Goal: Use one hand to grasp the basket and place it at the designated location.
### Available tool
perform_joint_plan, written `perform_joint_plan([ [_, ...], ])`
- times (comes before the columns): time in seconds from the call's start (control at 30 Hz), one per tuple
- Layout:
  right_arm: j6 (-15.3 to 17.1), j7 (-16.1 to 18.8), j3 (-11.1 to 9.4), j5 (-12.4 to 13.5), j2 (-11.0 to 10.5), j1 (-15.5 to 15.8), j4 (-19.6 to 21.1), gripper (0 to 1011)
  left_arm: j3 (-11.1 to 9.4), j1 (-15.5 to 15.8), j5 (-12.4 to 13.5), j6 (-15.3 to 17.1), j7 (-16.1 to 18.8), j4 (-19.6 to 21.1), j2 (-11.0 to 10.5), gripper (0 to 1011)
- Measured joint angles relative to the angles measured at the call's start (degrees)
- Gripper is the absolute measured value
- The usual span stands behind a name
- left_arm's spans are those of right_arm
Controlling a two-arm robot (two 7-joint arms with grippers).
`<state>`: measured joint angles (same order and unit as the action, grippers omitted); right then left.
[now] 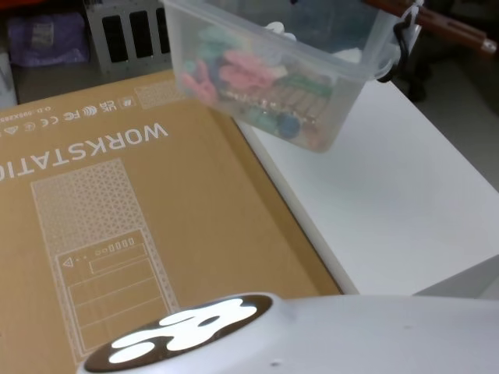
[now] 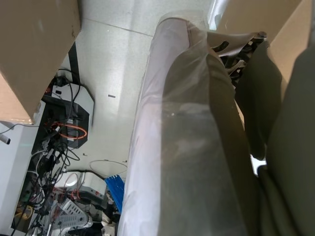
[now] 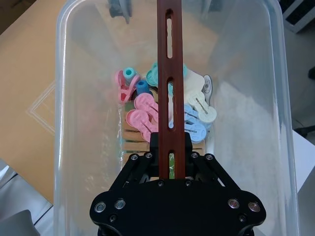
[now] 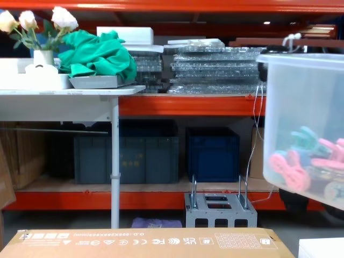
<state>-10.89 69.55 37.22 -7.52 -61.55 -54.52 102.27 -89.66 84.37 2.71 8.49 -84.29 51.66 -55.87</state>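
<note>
Milky plastic basket (image 1: 265, 86) up in air, tilted. Right fingers (image 3: 153, 145) pinch its handle tight. Basket runs long-ways away from fingers — white surface (image 1: 405, 202) below.

Basket (image 1: 352, 87): translucent plastic, smooth, slight sheen. Carton (image 1: 156, 234): matt brown cardboard. Pegs (image 3: 141, 117): smooth pastel plastic.

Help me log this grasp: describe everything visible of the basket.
The basket is a translucent milky plastic tub with straight walls and a thick rolled rim. It hangs tilted in the air over the white table near its edge. Pink, teal and blue clips lie inside. The right hand is clamped on its red-brown slotted handle.
</note>
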Motion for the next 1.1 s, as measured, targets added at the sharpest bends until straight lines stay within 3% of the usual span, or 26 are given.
perform_joint_plan([
  [0.17, -0.97, 0.03, 0.73, 0.19, 0.3, -0.53, 0.47, 226, 0.0, 0.0, 0.01, 0.0, 0.0, -0.04, 0.0, 0],
  [0.4, -6.05, 0.19, 3.57, -0.55, 3.31, -1.83, 4.29, 226, 0.0, 0.0, -0.01, 0.0, 0.0, 0.0, 0.0, 0],
  [0.8, -12.56, 0.89, 7.98, -2.06, 8.08, -4.02, 7.26, 226, 0.0, 0.0, 0.01, 0.0, 0.0, -0.01, 0.0, 0],
  [1.1, -21.99, 0.84, 11.55, -1.35, 10.55, -4.5, 7.24, 226, 0.0, 0.0, 0.0, 0.0, 0.0, -0.01, 0.0, 0],
])
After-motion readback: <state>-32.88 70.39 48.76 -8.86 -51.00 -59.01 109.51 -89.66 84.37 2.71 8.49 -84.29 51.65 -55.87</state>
